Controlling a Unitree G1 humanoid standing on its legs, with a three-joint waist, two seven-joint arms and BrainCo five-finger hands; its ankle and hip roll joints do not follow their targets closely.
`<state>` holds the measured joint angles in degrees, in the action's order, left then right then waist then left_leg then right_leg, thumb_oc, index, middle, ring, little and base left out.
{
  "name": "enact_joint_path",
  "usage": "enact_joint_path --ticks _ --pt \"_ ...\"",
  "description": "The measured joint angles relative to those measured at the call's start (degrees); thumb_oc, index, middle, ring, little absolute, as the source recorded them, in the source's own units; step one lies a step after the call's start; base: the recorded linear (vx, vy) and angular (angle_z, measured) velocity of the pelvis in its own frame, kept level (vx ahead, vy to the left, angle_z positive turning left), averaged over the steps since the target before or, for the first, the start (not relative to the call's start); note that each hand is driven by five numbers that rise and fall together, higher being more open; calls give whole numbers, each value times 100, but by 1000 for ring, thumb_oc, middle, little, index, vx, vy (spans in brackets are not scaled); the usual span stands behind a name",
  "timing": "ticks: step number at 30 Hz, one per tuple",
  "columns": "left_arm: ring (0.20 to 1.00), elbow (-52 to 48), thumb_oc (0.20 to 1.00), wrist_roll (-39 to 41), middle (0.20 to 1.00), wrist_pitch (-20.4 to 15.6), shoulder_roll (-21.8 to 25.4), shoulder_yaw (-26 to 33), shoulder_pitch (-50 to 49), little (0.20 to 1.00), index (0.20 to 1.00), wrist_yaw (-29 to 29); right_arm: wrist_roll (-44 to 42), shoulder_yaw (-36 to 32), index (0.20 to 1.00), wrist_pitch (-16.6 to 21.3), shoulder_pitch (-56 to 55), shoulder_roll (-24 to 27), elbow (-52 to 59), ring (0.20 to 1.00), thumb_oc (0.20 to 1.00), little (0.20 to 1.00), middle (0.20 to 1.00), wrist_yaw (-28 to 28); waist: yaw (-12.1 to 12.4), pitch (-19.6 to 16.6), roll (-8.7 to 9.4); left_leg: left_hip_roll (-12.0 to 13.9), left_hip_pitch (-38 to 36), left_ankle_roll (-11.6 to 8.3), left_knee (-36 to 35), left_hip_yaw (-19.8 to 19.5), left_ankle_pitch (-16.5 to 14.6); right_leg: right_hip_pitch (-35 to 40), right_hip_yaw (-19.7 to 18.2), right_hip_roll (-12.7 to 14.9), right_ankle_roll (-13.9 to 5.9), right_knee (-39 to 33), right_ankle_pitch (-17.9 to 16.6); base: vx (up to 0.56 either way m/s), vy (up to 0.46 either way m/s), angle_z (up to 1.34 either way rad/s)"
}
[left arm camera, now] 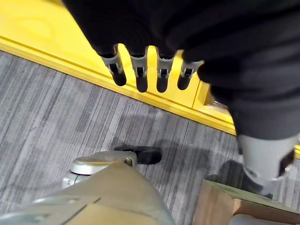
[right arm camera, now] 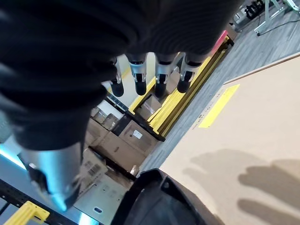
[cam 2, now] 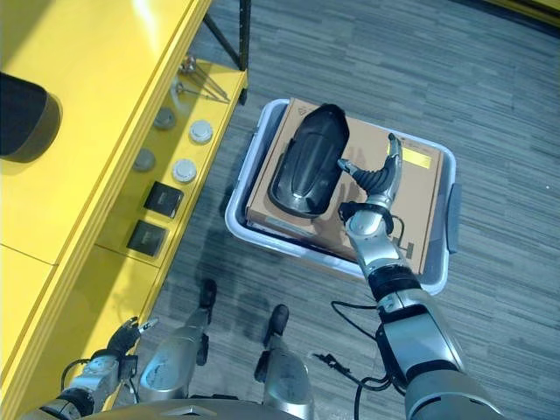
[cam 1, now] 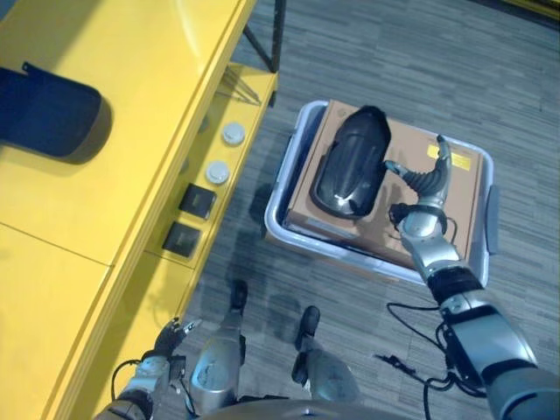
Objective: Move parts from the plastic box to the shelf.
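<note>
Step in hand, by my reading: the reach for the first part. Right hand (cam 2: 378,179) hovers over the plastic box (cam 2: 241,197), fingers spread and straight, thumb out toward the black part (cam 2: 306,166). It holds nothing. Whether the thumb tip touches the part's edge, I cannot tell.

The black part, a long glossy curved shell, lies on top of a flat cardboard carton (cam 2: 416,206) that sits in the box. The part takes the carton's 9 o'clock half; the hand is at its 3 o'clock side, over bare cardboard near a yellow label (cam 2: 418,157).

Left hand (cam 1: 171,336) hangs low at 7 o'clock in the head views, beside the yellow shelf (cam 1: 140,79), fingers loosely straight, empty.

Next move, as I judge it: shift the right hand toward 9 o'clock, curl the fingers over the shell's raised rim, lift clear of the box wall. The shell is wide and smooth, so a one-hand grip may slip.

Room: the box stands on open floor; the way from box to shelf at 9 o'clock is unobstructed. The shelf top carries another dark part (cam 1: 48,114) at its 9 o'clock end, with bare yellow surface beside it. The lower ledge holds white round pieces (cam 1: 233,133) and black square pieces (cam 1: 197,200).
</note>
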<state>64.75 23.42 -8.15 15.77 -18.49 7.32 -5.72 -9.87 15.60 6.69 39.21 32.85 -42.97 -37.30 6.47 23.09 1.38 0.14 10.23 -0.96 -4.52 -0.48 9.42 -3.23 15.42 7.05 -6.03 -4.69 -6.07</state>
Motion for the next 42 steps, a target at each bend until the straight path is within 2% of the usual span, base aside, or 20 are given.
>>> enact_joint_path --ticks 5,6,9,11,12,14,16,18,21,23,27,29,33,36,37,38,42 --pt "1000 -63 1000 3 1000 -91 21 -146 121 1000 1000 -1 -113 3 1000 -459 109 8 -659 1000 1000 1000 1000 254 93 47 -21 -17 131 -5 -1 -122 37 -65 116 5 0 0 7 -16 20 13" --pt "1000 -84 1000 3 1000 -94 18 -197 174 1000 1000 1 -222 14 1000 -695 115 5 -892 1000 1000 1000 1000 380 123 114 -60 -26 171 -3 -1 -152 59 -86 146 1 2 0 4 -8 32 9" --pt "1000 -51 1000 11 1000 -92 46 -193 175 1000 1000 5 -328 214 1000 -1071 153 2 -1079 1000 1000 1000 1000 786 130 163 -117 -47 192 4 -2 -197 73 -84 193 28 2 0 4 -3 52 9" --pt "1000 -49 1000 18 1000 -94 97 -192 176 1000 1000 24 -291 242 1000 -1199 335 5 -1407 1000 1000 1000 1000 1018 137 166 -122 -54 194 6 -1 -219 81 -76 221 47 0 0 5 -13 36 6" --pt "1000 -49 1000 25 1000 -96 115 -192 190 1000 1000 31 -250 241 586 -1223 470 30 -1631 586 586 586 586 1177 140 166 -122 -58 194 4 -1 -240 88 -68 239 49 -2 0 7 -8 19 9" --pt "1000 -48 1000 32 1000 -97 127 -192 219 1000 1000 65 -94 346 200 -1372 751 117 -2011 200 200 200 200 1561 165 166 -123 -65 193 -23 -1 -273 81 -51 264 51 -3 -1 9 2 15 7" --pt "1000 -53 1000 26 1000 -98 124 -194 218 1000 1000 121 -10 465 200 -1578 866 261 -2159 200 200 200 200 1852 245 164 -126 -69 191 -50 -2 -280 75 -47 266 58 -5 -2 5 0 0 0" --pt "1000 -54 1000 26 1000 -98 126 -189 209 1000 1000 122 33 638 200 -1628 908 405 -2283 200 200 200 200 2052 291 163 -128 -71 160 -60 -1 -296 83 -2 286 58 -6 -2 1 8 1 8" --pt "1000 -123 1000 8 1000 -108 138 -186 195 1000 1000 246 16 433 200 -1896 876 515 -2336 200 200 200 200 2362 304 128 -168 -74 93 -68 -2 -414 87 130 409 51 3 -1 17 -3 -14 17" --pt "1000 -136 1000 7 1000 -175 130 -185 190 1000 1000 271 2 325 200 -1942 743 520 -2326 200 200 200 200 2362 309 60 -190 -74 91 -42 -2 -416 69 142 422 52 5 0 14 12 -46 5" --pt "1000 -596 1000 9 1000 -579 203 -157 67 1000 1000 265 -211 11 200 -1950 261 525 -2321 200 200 200 200 2336 334 -274 -257 -86 -49 -65 -2 -494 63 332 419 61 -9 1 40 27 -82 12" --pt "1000 -969 1000 7 1000 -653 284 -156 3 1000 1000 257 -228 -107 200 -1926 -117 468 -2316 200 200 200 200 2315 333 -436 -238 -85 -114 -89 -2 -551 39 427 420 55 -34 1 94 35 -104 16" --pt "1000 -2369 1000 4 1000 -765 594 -160 -276 1000 1000 241 -248 -229 200 -1630 -1076 426 -2052 200 200 200 200 2060 313 -809 -148 -60 -384 -77 -37 -539 -73 719 412 33 -20 1 213 58 -123 3" --pt "1000 -3547 1000 21 1000 -503 1005 -165 -536 1000 1000 276 -63 -311 200 -1491 -1915 480 -953 200 200 200 200 1664 181 -970 -52 13 -510 -72 -41 -371 -109 832 377 -4 4 1 234 41 -55 -13" --pt "1000 -3966 1000 66 1000 -393 1154 -144 -585 1000 1000 315 126 -331 200 -1426 -2268 490 -451 200 200 200 200 1512 71 -1129 26 59 -564 -78 -40 -289 -130 820 318 -23 27 0 255 67 -62 -19" --pt "1000 -4367 1000 162 1000 -172 1248 -102 -632 1000 1000 360 310 -435 200 -1414 -2528 524 67 200 200 200 200 1450 49 -1146 55 76 -595 -75 -41 -232 -133 871 260 -38 31 1 251 64 -41 -26" --pt "1000 -5140 1000 520 1000 391 1265 64 -584 1000 1000 524 1429 -513 200 -1280 -2885 780 1288 200 200 200 200 1253 -199 -1337 107 112 -733 -77 -42 -78 -160 933 103 -48 41 0 261 12 -37 -22"
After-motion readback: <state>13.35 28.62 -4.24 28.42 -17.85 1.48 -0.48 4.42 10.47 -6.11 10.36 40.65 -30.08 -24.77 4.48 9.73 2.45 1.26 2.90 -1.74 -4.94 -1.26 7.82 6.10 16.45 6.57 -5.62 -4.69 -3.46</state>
